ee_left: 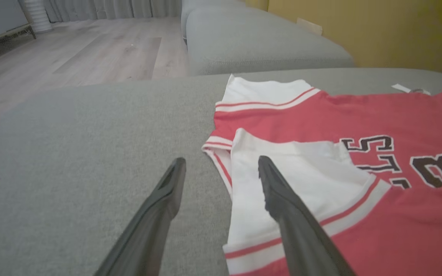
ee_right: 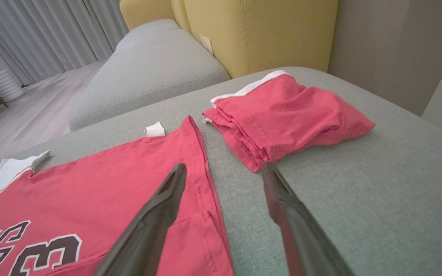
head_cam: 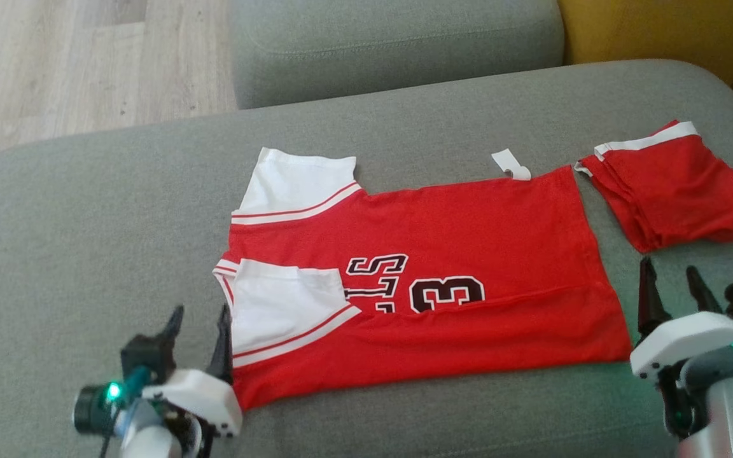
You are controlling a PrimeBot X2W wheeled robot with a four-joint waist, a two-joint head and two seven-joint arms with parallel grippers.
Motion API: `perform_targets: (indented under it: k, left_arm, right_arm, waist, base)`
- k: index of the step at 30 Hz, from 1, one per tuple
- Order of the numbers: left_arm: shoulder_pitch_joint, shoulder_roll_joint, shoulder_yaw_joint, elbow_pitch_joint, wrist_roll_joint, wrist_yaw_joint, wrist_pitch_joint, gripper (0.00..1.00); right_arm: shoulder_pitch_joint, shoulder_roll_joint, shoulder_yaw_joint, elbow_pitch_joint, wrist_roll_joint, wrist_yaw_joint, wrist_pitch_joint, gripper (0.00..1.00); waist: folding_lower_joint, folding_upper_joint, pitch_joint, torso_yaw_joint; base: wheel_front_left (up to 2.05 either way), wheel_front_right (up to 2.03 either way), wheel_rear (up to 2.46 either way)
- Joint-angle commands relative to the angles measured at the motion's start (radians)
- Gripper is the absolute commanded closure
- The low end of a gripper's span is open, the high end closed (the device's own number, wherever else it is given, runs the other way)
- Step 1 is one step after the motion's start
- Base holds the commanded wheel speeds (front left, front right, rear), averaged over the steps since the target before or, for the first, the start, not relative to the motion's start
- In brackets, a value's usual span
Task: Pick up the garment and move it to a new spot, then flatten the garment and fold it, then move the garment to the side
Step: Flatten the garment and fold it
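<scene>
The left gripper has its two dark fingers spread wide with nothing between them. It sits low at the collar end of the red jersey. In the left wrist view one finger lies over the near white sleeve and the other is over bare grey cushion. The right gripper is spread just as wide and holds nothing. It stands at the jersey's hem end. In the right wrist view one finger is over the hem edge and the other reaches close to a corner of a folded red garment with white trim.

The jersey lies flat along the grey sofa cushion, between the two grippers, with its near long edge folded up over part of the dark number and lettering. A small white label sticks out at its far edge. The folded red garment lies just beside the hem corner. Beyond the cushion are a second grey cushion, a wooden floor and yellow upholstery.
</scene>
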Motion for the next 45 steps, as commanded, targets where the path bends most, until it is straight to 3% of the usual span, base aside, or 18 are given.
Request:
perform_targets:
  k: [1, 8, 14, 16, 21, 28, 35, 45]
  left_arm:
    - [-0.068, 0.022, 0.047, -0.061, -0.002, 0.004, -0.013, 0.0]
    - [-0.215, 0.088, 0.061, -0.13, 0.005, -0.062, 0.001, 0.0]
    - [-0.486, 0.16, 0.013, -0.041, -0.016, -0.176, 0.16, 0.0]
    - [-0.59, 0.186, -0.021, 0.014, -0.045, -0.195, 0.239, 0.0]
    - [-0.8, 0.275, -0.215, 0.104, -0.226, -0.202, 0.434, 0.0]
    - [-0.963, 0.393, -0.399, 0.168, -0.404, -0.202, 0.548, 0.0]
    - [-1.06, 0.467, -0.519, 0.269, -0.492, -0.202, 0.549, 0.0]
    - [-1.133, 0.479, -0.612, 0.371, -0.579, -0.202, 0.53, 0.0]
  right_arm:
    - [-0.02, -0.008, 0.03, -0.054, 0.003, -0.001, -0.017, 0.0]
    - [-0.083, -0.008, 0.076, -0.156, -0.002, -0.001, -0.006, 0.0]
    - [-0.177, -0.008, 0.124, -0.213, -0.014, -0.001, 0.025, 0.0]
    - [-0.214, -0.008, 0.144, -0.229, -0.022, -0.001, 0.034, 0.0]
    - [-0.309, -0.008, 0.211, -0.252, -0.018, -0.001, 0.047, 0.0]
    - [-0.38, -0.008, 0.273, -0.28, 0.003, -0.001, 0.045, 0.0]
    - [-0.401, -0.008, 0.326, -0.319, 0.033, -0.001, 0.037, 0.0]
    - [-0.4, -0.008, 0.33, -0.347, 0.03, -0.001, 0.04, 0.0]
  waist:
    - [0.0, 0.0, 0.007, -0.002]
    - [0.0, 0.0, 0.091, -0.017]
    - [0.0, 0.0, 0.195, -0.04]
    - [0.0, 0.0, 0.231, -0.054]
    - [0.0, 0.0, 0.316, -0.107]
    - [0.0, 0.0, 0.403, -0.157]
    - [0.0, 0.0, 0.462, -0.202]
    - [0.0, 0.0, 0.498, -0.224]
  base:
    - [0.0, 0.0, 0.0]
    - [0.0, 0.0, 0.0]
    - [0.0, 0.0, 0.0]
    - [0.0, 0.0, 0.0]
    - [0.0, 0.0, 0.0]
    - [0.0, 0.0, 0.0]
    - [0.0, 0.0, 0.0]
    - [0.0, 0.0, 0.0]
